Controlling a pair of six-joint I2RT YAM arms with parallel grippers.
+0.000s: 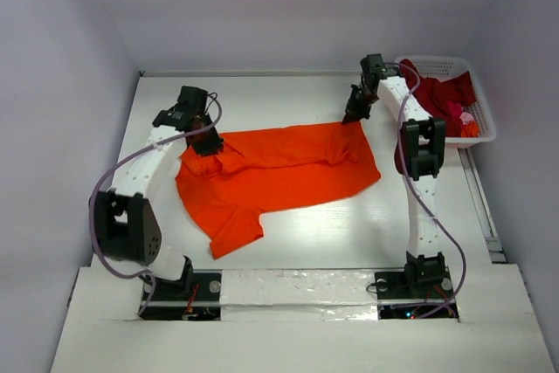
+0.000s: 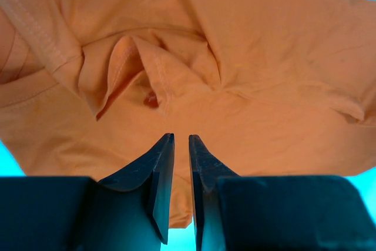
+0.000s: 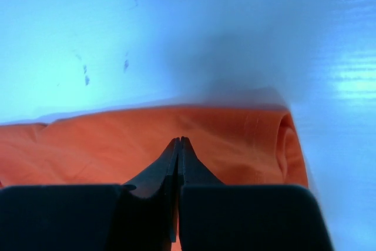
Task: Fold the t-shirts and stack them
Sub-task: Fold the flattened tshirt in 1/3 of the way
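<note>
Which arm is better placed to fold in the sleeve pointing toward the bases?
Left, probably: the left tool sits at the orange t-shirt's left end, nearest that sleeve; the right tool is shut at the far right corner.

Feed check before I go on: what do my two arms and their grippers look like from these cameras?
Both the left arm and right arm have white links, chunky black joint housings and black bases. A pale purple cable loops along each. The left gripper and right gripper carry dark, wedge-shaped fingers tapering to thin tips. No markings show.
</note>
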